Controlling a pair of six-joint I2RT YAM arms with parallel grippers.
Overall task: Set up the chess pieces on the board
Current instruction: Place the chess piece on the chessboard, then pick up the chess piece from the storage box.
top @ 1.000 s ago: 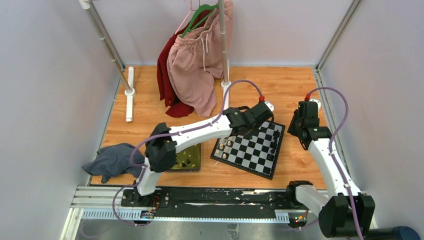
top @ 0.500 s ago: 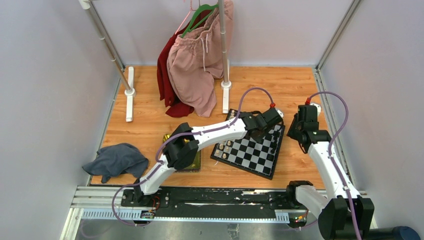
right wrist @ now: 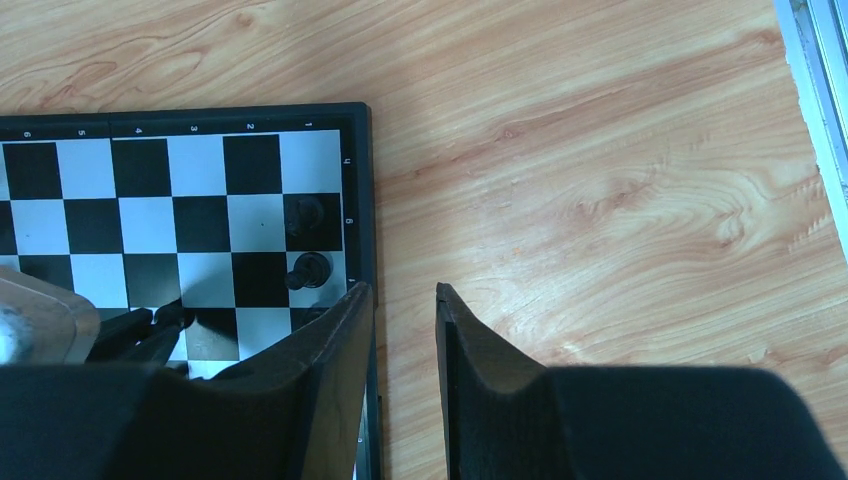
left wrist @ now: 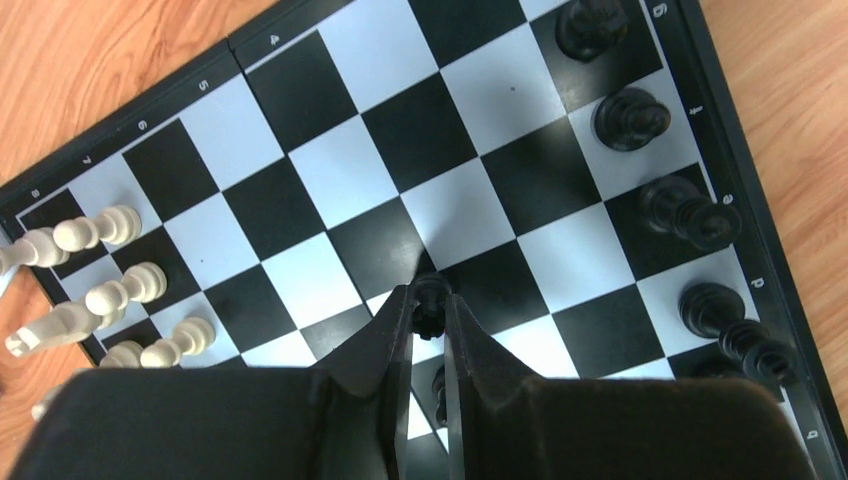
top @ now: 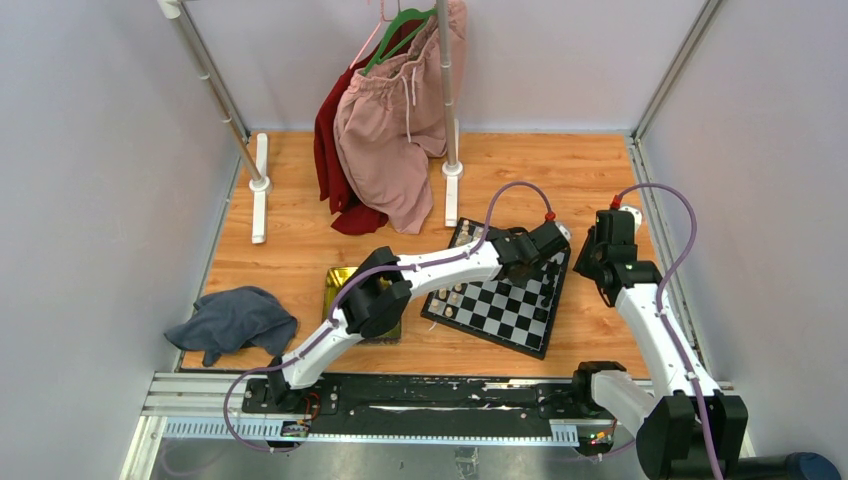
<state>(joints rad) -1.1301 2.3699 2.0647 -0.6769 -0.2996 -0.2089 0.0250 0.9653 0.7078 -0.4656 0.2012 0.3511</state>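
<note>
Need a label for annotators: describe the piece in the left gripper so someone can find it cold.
Find the board, lying askew on the wooden table. The left gripper reaches over its middle squares. The black piece is the one pinched between its fingertips, apart from the black row along one edge and the cream pieces opposite.

A pink garment (top: 385,150) hangs from a rack (top: 447,100); grey cloth (top: 232,320) lies near a tray (top: 337,285).

Left pincer (left wrist: 428,292): matt black plastic fingers (left wrist: 380,345) on a glossy black chess piece (left wrist: 431,300), satin-smooth board (left wrist: 330,150) beneath. Under right pincer (right wrist: 404,300), smooth varnished wooden table (right wrist: 600,180).
</note>
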